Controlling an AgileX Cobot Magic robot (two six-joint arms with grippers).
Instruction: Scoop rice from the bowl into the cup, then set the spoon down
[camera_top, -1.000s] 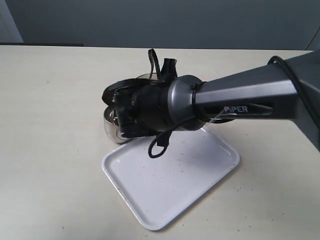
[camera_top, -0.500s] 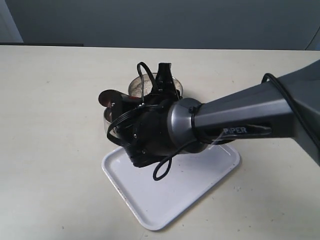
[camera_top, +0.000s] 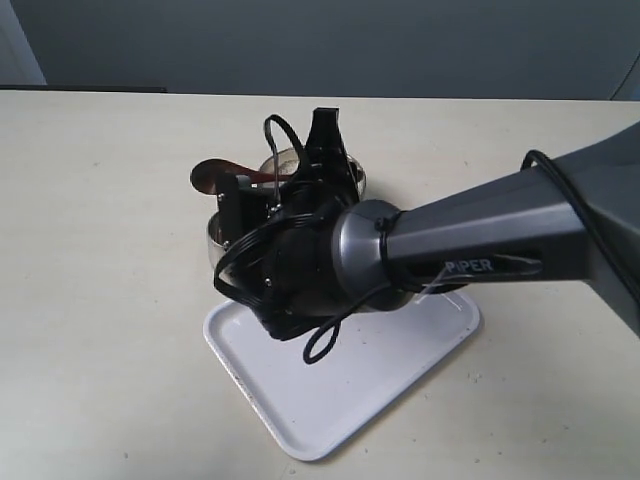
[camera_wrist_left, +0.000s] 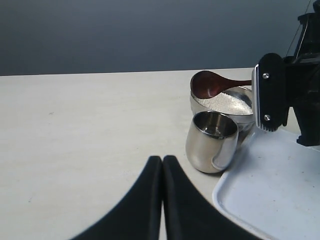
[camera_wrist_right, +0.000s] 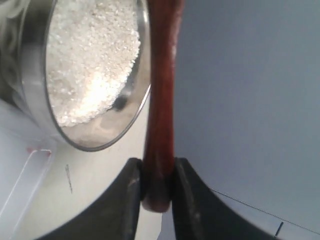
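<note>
My right gripper (camera_wrist_right: 157, 172) is shut on the end of the spoon's (camera_wrist_right: 161, 90) dark reddish-brown handle. In the exterior view that gripper (camera_top: 245, 190) hangs in front of the steel bowl (camera_top: 283, 160). The spoon's oval head (camera_top: 212, 175) sticks out to the left, above the mostly hidden cup (camera_top: 210, 236). The left wrist view shows the spoon (camera_wrist_left: 207, 84) tipped on its side over the bowl's rim, with no grains in it. White rice (camera_wrist_left: 222, 102) fills the bowl (camera_wrist_left: 197, 106), and the cup (camera_wrist_left: 211, 141) stands just before it. My left gripper (camera_wrist_left: 162, 161) is shut and empty, short of the cup.
A white rectangular tray (camera_top: 340, 370) lies on the beige table right beside the cup and bowl, under my right arm (camera_top: 480, 230). Its corner (camera_wrist_left: 270, 195) shows next to the cup in the left wrist view.
My right gripper has turned and lifted. The spoon's head, hidden a second ago, has come out to the left and risen above the cup.
</note>
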